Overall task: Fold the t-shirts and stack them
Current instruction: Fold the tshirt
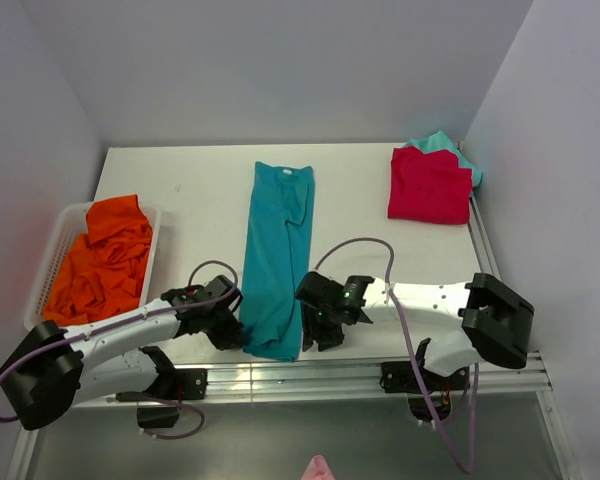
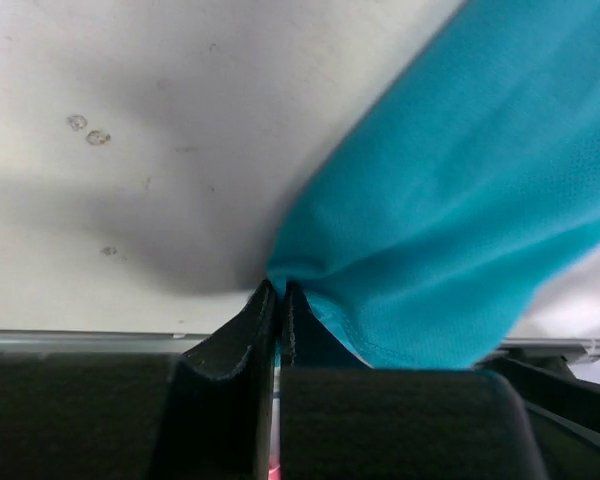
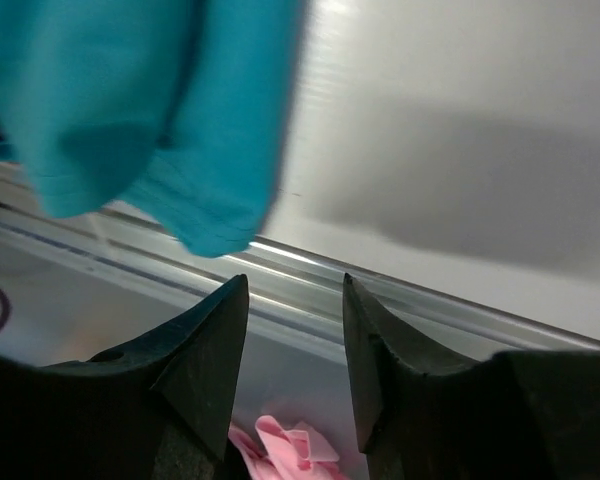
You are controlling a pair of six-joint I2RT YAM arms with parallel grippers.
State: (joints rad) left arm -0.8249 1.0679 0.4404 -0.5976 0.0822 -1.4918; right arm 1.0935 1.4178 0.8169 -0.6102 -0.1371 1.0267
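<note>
**Left claw (image 1: 242, 336) pinches the teal-blue t-shirt (image 1: 277, 255); right claw (image 1: 318, 335) stands open beside it**

The teal-blue t-shirt lies in the middle of the white counter (image 1: 190, 180), folded lengthwise into a long narrow strip. It runs from the far side, where its neck is, down to the near edge.

The left claw sits at the strip's near left corner. In the left wrist view its dark fingers (image 2: 235, 350) are pressed together on a bunched fold of the teal cloth – a firm pinch, with the hem curling just beside them.

The right claw is just beside the strip's near right edge. In the right wrist view its two fingers (image 3: 215, 340) stand apart with nothing between them, and the shirt's hem hangs off to the left above a metal rail (image 3: 400, 295) at the counter's edge. A small pink thing (image 3: 285, 445) shows lower down, past the rail.

At the far right corner a red t-shirt (image 1: 428, 187) lies folded on top of a light-teal t-shirt (image 1: 452, 148) – only the lower one's far edge peeks out. At the left edge an orange t-shirt (image 1: 105, 262) lies crumpled in a white basket (image 1: 52, 255).
</note>
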